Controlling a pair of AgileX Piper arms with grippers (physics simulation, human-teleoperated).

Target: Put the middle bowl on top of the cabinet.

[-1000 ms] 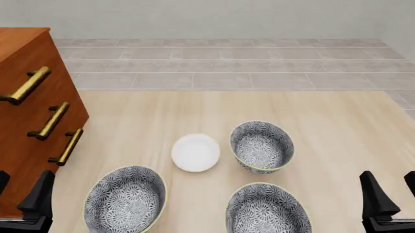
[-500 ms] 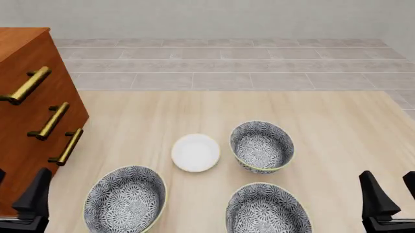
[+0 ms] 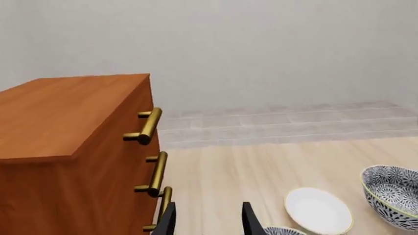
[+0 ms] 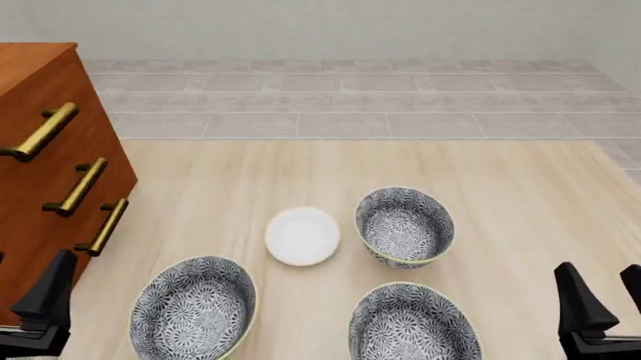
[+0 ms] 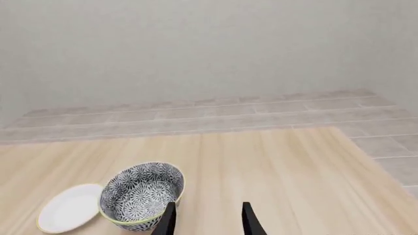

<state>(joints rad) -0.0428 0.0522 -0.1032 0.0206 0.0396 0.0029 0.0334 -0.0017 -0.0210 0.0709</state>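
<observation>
In the front view the cabinet (image 4: 45, 172) was cut off at the left edge, its top barely showing; the middle bowl (image 4: 404, 226) sat on the counter (image 4: 521, 202) just right of the white dish (image 4: 302, 235), with two like bowls (image 4: 194, 307) (image 4: 413, 324) nearer and clipped below, and only one dark finger of the left gripper (image 4: 20, 319) showed. The left wrist view revealed the cabinet's flat top, the fingers (image 3: 249, 220) parted around nothing, and the middle bowl cropped at the edge. The right wrist view showed the right gripper (image 5: 205, 219) open likewise, the bowl just beyond its fingers.
</observation>
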